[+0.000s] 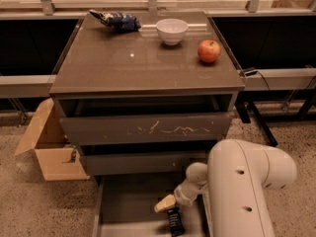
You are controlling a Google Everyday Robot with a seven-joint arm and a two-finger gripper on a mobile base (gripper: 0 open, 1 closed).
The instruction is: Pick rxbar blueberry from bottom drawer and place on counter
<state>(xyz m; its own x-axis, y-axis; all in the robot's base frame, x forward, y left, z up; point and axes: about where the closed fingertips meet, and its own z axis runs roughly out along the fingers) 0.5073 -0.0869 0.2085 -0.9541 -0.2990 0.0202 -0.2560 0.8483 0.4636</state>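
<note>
Warm dim light, glare on counter (pixel 131 65), hand (pixel 165 204) in shadowed bottom drawer (pixel 126 206)

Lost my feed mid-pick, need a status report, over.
Gripper low in the bottom drawer, over the rxbar blueberry. Bar flat on drawer floor, not yet lifted. Nothing in the way.
</note>
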